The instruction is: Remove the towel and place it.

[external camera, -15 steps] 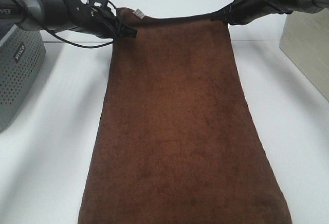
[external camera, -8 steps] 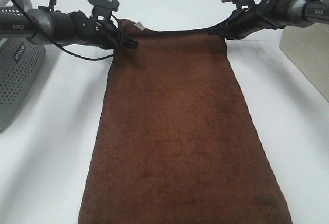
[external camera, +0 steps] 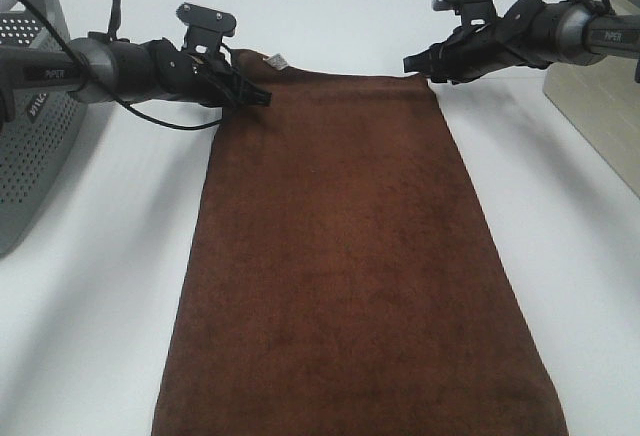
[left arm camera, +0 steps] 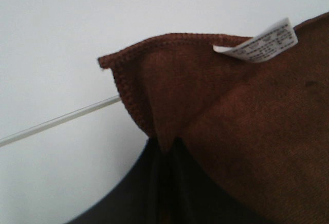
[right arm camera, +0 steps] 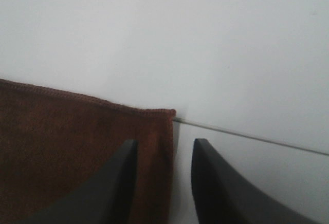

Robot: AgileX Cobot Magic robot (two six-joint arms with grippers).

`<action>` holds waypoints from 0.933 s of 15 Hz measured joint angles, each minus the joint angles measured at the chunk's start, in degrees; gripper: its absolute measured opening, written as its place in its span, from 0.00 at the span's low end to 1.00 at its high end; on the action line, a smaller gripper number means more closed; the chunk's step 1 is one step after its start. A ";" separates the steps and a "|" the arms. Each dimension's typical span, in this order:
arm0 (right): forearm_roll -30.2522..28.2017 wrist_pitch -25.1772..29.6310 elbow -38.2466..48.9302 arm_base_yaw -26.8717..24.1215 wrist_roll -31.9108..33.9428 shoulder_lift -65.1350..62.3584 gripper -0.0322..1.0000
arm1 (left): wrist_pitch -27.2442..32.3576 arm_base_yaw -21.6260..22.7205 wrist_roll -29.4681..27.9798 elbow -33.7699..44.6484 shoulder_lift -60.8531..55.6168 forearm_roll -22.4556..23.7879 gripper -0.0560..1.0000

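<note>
A large dark brown terry towel (external camera: 355,256) is spread flat along a plain white tabletop (external camera: 100,286). Its far left corner is pinched by the closed left tool (external camera: 262,97); the right tool (external camera: 412,64) is parted beside its far right corner.

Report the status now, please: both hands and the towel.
Left hand shut on towel corner by the tag. Right hand open at the other corner. Towel flat on table. Nothing in the way.
</note>
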 joint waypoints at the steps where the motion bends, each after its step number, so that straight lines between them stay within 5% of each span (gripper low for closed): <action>1: 0.29 -0.46 0.00 0.00 0.00 0.00 0.42 | 0.06 0.00 0.00 0.00 0.17 0.00 0.10; 3: 0.57 -0.57 0.00 0.00 0.00 0.00 0.45 | -0.97 0.00 0.00 0.00 0.29 0.00 0.21; 7: 0.57 0.40 0.00 0.00 0.00 0.00 0.49 | -7.22 0.00 -2.18 0.00 0.29 -0.52 0.66; 9: 0.57 4.30 0.00 0.00 0.00 -0.23 0.63 | -6.02 0.00 -3.55 0.00 0.11 -0.63 0.75; 11: 0.11 10.66 0.00 0.00 0.11 -2.29 0.74 | 0.80 0.00 -3.72 -0.11 -1.95 0.00 0.76; 14: -2.92 21.77 0.00 0.00 2.86 -10.08 0.77 | 16.04 0.00 -4.70 -0.63 -10.14 1.15 0.81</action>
